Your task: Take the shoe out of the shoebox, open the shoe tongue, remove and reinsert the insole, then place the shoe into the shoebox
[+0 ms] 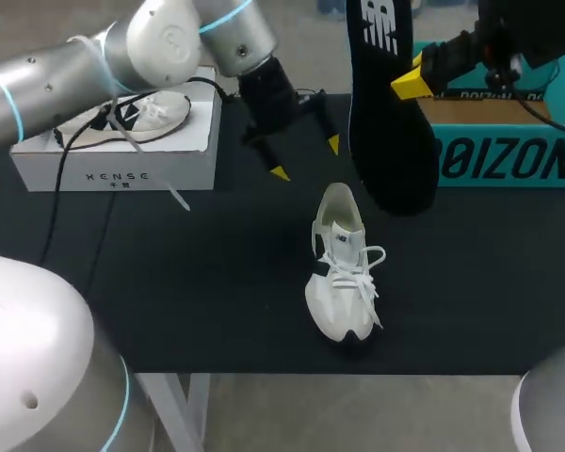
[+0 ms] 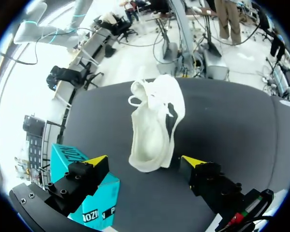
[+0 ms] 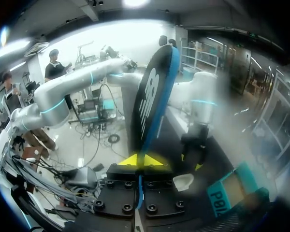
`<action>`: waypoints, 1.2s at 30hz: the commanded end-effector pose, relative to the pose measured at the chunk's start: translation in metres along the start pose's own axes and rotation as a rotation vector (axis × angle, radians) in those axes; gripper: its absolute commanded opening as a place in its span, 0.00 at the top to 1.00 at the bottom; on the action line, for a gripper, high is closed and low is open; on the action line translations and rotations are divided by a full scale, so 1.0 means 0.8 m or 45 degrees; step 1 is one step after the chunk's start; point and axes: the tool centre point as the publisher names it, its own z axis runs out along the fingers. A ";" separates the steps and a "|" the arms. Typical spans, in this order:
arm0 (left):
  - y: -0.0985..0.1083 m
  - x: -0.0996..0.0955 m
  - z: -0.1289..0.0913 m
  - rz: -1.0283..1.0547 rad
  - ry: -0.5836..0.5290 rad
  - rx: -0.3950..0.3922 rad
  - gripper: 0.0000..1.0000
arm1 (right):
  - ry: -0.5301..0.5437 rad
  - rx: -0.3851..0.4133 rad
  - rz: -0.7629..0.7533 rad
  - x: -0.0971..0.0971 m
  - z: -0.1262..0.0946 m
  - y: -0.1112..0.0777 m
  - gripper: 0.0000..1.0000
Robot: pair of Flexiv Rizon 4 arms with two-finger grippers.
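The black table carries a teal shoebox at its far right and a white box at its far left. A white sneaker stands upright near the middle of the table, out of the shoebox, with its laces loose and its mouth open.

The black insole hangs on edge above and behind the sneaker. The right gripper is clamped on its side edge near mid-length. The left gripper hovers behind the sneaker with its fingers spread wide, holding nothing.

The insole looks thin, light and bendy, so it will likely flex as it goes in. The sneaker's soft upper probably tips easily, so steadying it at the firmer heel collar seems wise.
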 end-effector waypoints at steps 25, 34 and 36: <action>-0.011 0.027 -0.002 -0.008 -0.810 -0.038 0.00 | 0.003 0.005 0.001 -0.002 0.002 0.002 1.00; -0.018 0.009 -0.014 0.056 -0.848 -0.098 0.00 | 0.003 0.005 0.001 -0.002 0.002 0.002 1.00; -0.025 -0.005 -0.024 0.108 -0.879 -0.149 0.00 | 0.003 0.005 0.001 -0.002 0.002 0.002 1.00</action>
